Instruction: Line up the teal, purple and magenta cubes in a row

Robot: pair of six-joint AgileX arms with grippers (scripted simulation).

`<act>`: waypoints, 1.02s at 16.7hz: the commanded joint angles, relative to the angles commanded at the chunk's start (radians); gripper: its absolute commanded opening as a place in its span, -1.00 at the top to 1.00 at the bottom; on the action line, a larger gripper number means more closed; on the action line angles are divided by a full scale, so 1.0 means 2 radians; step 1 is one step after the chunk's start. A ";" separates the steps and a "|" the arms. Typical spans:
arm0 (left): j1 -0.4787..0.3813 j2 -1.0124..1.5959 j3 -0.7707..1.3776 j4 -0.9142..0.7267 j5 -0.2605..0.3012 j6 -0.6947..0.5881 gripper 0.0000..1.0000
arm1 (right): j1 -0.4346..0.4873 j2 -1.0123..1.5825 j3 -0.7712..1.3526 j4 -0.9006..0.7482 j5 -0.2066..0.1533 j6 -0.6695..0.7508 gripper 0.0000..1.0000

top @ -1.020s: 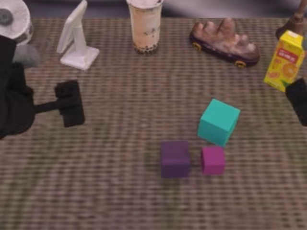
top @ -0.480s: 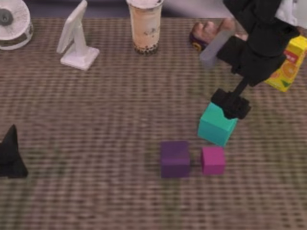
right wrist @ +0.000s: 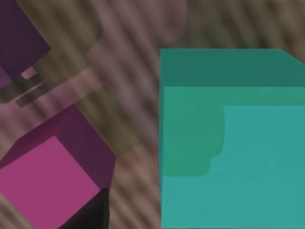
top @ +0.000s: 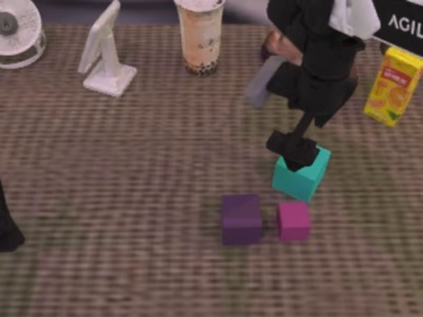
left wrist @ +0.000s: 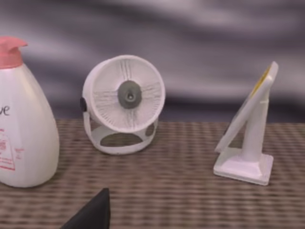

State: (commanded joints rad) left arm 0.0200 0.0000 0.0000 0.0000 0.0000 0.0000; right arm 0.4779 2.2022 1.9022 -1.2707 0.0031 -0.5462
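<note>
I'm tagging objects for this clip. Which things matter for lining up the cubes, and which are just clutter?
Job: teal cube, purple cube, magenta cube, right gripper over the teal cube.

Clutter: fan, white stand, bubble tea cup, juice carton, lotion bottle.

The worktop (top: 132, 198) has a rough woven surface, like wicker or coarse cloth. The teal cube (top: 308, 177), purple cube (top: 241, 218) and magenta cube (top: 293, 220) look smooth and matt. The juice carton (top: 392, 86) looks like printed paper. The fan (left wrist: 124, 104) and lotion bottle (left wrist: 21, 124) look like smooth white plastic.
</note>
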 joint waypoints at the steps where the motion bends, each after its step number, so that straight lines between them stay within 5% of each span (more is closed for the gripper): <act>1: 0.000 0.000 0.000 0.000 0.000 0.000 -1.00 | 0.000 0.000 0.000 0.000 0.000 0.000 -1.00; 17: 0.000 0.000 0.000 0.000 0.000 0.000 -1.00 | 0.001 0.041 -0.115 0.156 0.000 0.001 -1.00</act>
State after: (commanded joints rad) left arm 0.0200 0.0000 0.0000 0.0000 0.0000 0.0000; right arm 0.4796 2.2837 1.6728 -0.9597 0.0039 -0.5434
